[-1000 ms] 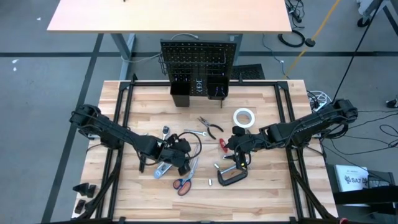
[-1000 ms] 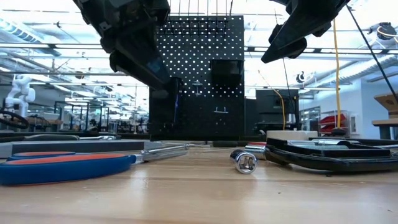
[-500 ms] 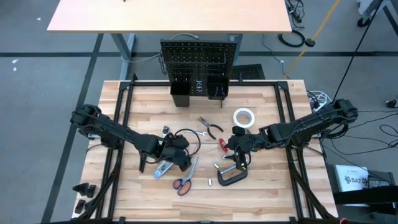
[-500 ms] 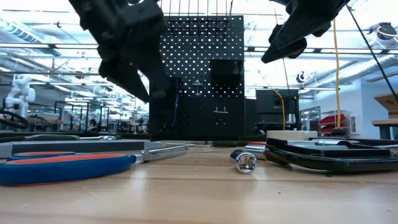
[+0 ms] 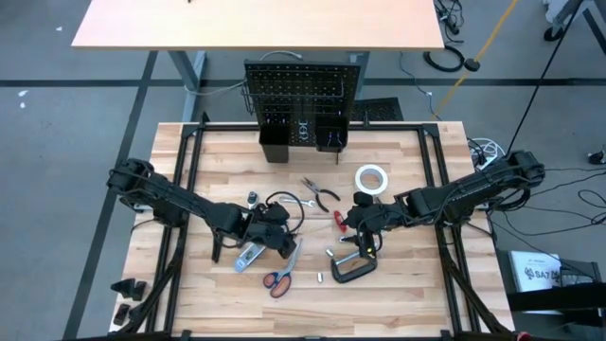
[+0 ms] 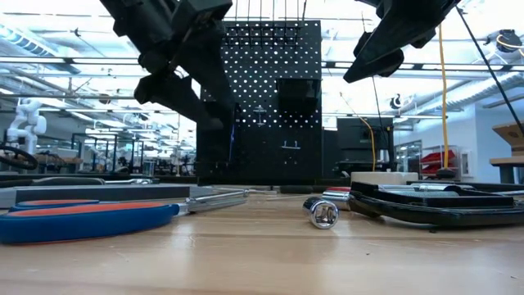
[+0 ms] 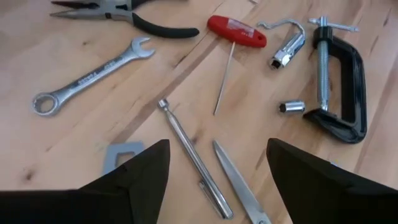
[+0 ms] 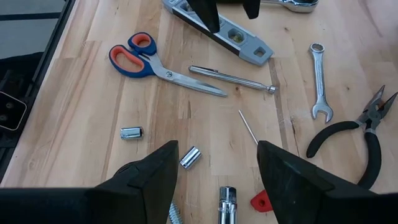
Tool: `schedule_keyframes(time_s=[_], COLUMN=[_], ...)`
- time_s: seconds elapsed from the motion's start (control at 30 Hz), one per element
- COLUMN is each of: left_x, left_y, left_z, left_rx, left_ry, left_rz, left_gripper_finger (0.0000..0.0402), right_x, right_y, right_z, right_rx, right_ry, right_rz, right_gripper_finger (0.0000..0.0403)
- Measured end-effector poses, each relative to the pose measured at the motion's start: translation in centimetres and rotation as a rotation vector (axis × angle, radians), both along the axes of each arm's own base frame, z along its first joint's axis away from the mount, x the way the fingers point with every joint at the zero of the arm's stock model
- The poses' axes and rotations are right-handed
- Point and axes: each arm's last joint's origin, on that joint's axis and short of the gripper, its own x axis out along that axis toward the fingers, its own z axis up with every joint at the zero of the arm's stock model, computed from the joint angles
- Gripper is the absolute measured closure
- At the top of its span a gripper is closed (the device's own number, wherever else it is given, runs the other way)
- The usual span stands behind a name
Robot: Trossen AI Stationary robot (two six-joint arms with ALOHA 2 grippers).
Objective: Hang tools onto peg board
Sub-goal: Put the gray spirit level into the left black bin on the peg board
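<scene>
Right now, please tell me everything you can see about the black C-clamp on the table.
The black C-clamp lies flat on the wooden table, untouched by either gripper. Its frame is a dark, C-shaped piece that looks like painted metal. A silver threaded screw runs across the opening, ending in a thin silver crossbar handle. A small silver socket lies just beside the screw. In the high view it sits near the table's front edge.

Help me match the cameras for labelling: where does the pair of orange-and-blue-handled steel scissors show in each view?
High view: orange-and-blue-handled steel scissors, towards the table's near edge, left of centre.
Low view: left foreground, lying flat.
Left wrist view: only a blade.
Right wrist view: the whole pair, handles pointing away from the rod.
Shared landmark: slim silver rod beside the blades.
</scene>
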Motion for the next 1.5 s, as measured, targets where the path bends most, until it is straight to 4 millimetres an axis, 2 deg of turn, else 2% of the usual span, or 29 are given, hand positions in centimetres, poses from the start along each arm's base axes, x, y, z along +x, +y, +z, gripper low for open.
schedule_keyframes(time_s=[0.3,0.43,0.7,0.8,0.9,1.07,1.3,1.5], left_x=[-0.2,-0.2,0.1,0.2,-0.3,-1.9,-2.6,-2.4], left_y=[0.1,0.3,0.3,0.5,0.5,0.6,0.0,0.0], left_z=[-0.1,-0.1,0.1,0.0,-0.4,-1.6,-3.5,-4.1], left_rx=[0.018,0.085,0.075,0.074,0.020,0.012,0.013,0.001], left_ry=[0.023,0.021,-0.007,0.008,0.090,0.270,0.324,0.338], left_rz=[-0.002,0.000,0.000,-0.031,-0.078,-0.034,-0.033,-0.020], left_gripper_finger=[0.0134,0.0134,0.0134,0.0134,0.0134,0.0134,0.0134,0.0134], right_x=[0.0,0.0,0.0,-0.3,-1.0,-1.1,-1.1,-1.1], right_y=[0.0,0.0,0.0,0.0,-0.2,-0.2,-0.2,-0.2], right_z=[0.0,0.0,0.0,0.2,0.9,1.1,1.0,1.0], right_rx=[0.000,0.000,0.000,0.042,0.051,0.062,0.064,0.064], right_ry=[0.001,0.001,0.001,0.014,0.018,0.008,0.010,0.011], right_rz=[0.000,0.000,0.000,0.072,0.192,0.201,0.200,0.200], right_gripper_finger=[0.0190,0.0190,0.0190,0.0190,0.0190,0.0190,0.0190,0.0190])
